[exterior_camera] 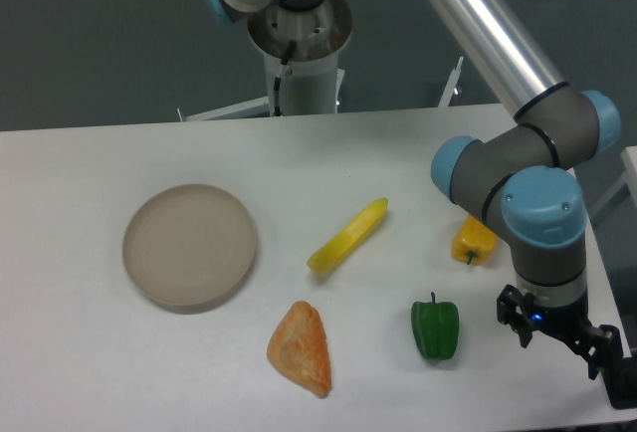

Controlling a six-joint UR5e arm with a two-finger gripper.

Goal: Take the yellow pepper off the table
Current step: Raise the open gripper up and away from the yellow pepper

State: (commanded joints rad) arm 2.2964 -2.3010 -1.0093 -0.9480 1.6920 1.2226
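The yellow pepper [473, 242] lies on the white table [90, 372] at the right, small and yellow-orange, its right side partly hidden behind the arm's blue-capped wrist. My gripper [559, 345] hangs below and to the right of it, near the table's right front corner. Its two black fingers [517, 319] stand apart and hold nothing. The gripper is well clear of the pepper and does not touch it.
A green bell pepper [435, 327] sits left of the gripper. A long slim yellow piece [347, 236] lies mid-table, an orange wedge-shaped item [301, 348] is at the front, and a round beige plate [189, 245] is at the left. The table's right edge runs close beside the gripper.
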